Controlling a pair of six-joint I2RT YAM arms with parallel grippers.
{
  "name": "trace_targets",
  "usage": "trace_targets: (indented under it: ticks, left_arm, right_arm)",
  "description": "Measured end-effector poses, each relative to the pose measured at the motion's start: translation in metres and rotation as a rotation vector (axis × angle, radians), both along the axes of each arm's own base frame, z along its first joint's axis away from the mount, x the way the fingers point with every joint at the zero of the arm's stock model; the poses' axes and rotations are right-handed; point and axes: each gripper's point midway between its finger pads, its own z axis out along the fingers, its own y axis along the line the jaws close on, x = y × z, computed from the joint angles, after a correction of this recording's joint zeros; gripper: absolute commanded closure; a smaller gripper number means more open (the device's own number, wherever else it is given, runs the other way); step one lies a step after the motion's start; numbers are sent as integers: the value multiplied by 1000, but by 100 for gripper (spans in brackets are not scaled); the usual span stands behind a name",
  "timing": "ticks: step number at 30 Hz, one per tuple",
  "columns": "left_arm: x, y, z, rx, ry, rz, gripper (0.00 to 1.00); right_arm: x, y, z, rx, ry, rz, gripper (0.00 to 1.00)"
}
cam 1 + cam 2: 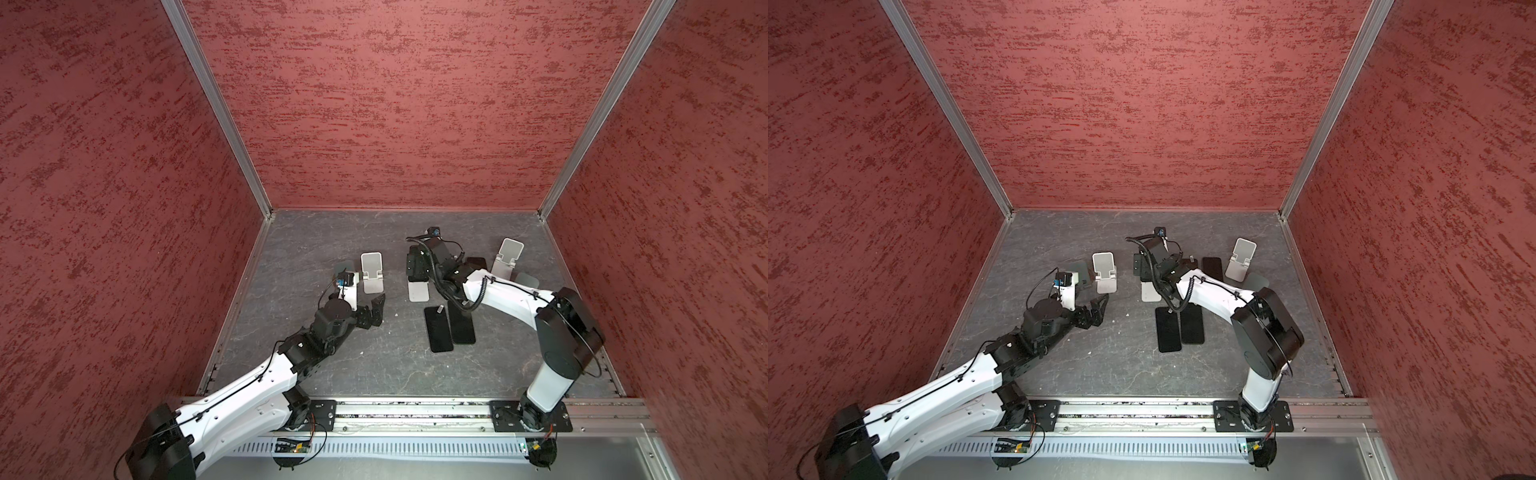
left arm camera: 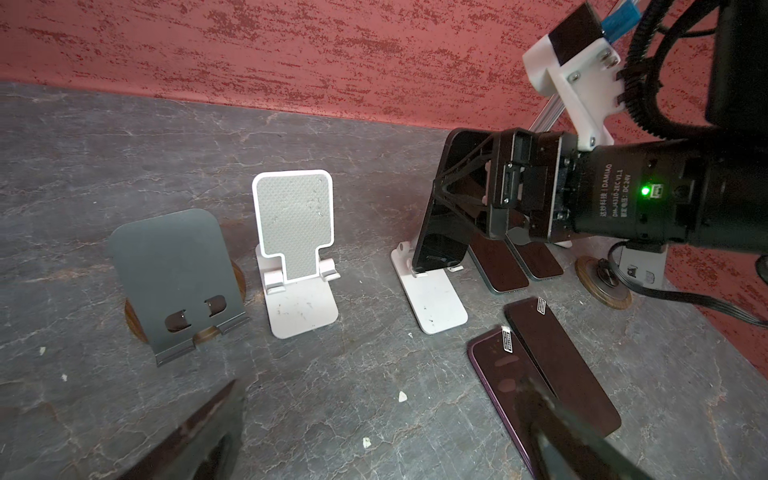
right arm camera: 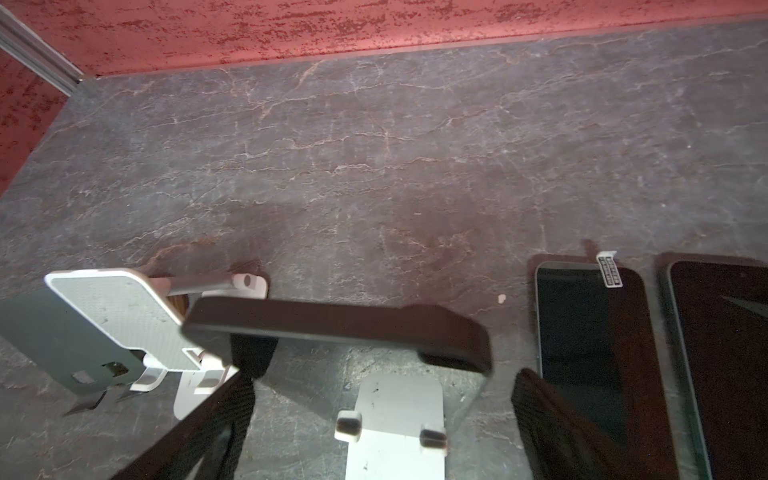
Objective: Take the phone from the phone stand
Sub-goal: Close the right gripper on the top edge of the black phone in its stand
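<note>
While the phone [image 3: 336,328] leaned on the white stand [image 3: 399,432], it was straddled by the wide-open right gripper [image 3: 388,368]; closing on it and lifting it clear were judged next.

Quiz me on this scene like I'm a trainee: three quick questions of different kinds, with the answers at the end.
1. True or false: the phone leans on the middle white stand.
2. Whose fingers flank it? A: the left arm's. B: the right arm's.
3. Fill in: ___ flat phones lie side by side nearer the robot than that stand.
Key: 1 true; 2 B, the right fingers; 3 two.
</note>
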Motion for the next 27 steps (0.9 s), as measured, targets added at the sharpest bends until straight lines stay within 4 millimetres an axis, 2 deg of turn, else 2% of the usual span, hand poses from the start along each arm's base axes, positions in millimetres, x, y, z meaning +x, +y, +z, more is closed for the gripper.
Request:
trace_targets:
  ticks: [14, 27]
  left_arm:
    - [4, 5, 0, -1, 0, 18, 0]
    - [3, 11, -11, 11, 18, 29, 0]
  right_arm:
    - [3, -4, -15, 19, 18, -84, 3]
    - [5, 0, -14, 19, 8, -104, 28]
